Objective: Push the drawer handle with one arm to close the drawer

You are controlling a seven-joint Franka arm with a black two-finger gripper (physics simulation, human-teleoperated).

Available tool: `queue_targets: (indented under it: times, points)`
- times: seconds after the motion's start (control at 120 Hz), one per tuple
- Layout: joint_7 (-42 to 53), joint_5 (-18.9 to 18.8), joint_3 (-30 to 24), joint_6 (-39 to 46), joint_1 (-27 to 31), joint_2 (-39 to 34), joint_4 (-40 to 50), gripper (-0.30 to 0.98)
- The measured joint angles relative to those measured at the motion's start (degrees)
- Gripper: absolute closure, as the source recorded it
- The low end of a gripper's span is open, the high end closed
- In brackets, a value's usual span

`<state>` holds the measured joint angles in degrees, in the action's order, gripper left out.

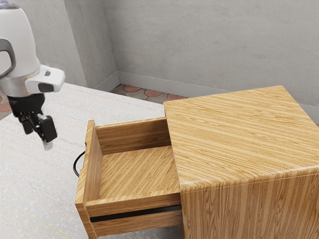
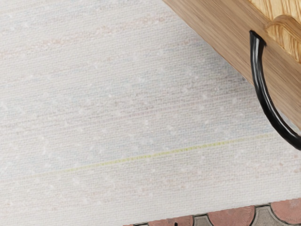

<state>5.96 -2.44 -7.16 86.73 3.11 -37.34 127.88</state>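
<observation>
Tool [image 1: 45, 140] hangs apart from the handle [image 2: 259, 77], bowed outward, lengthwise along drawer front [image 1: 84, 172].

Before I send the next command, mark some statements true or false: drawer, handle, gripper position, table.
1. The drawer stands open from the cabinet. True.
2. The drawer's handle is a straight white bar. False: it is black and curved.
3. The gripper is apart from the handle. True.
4. The table is dark. False: it is whitish.
5. The gripper is over the cabinet top. False: it is beyond the drawer's front, on the handle's side.
</observation>
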Motion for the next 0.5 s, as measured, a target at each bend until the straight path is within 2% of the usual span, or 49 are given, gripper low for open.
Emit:
queue_targets:
  times: [0.2,0.433,0.5]
  points:
    - [12.4,3.0,-2.53,7.52,-1.88,-7.65,11.02,0.0]
    - [24.45,5.13,-3.0,11.25,-3.05,-9.53,16.69,0.0]
    - [27.32,5.3,-3.09,11.77,-3.19,-10.15,17.2,0.05]
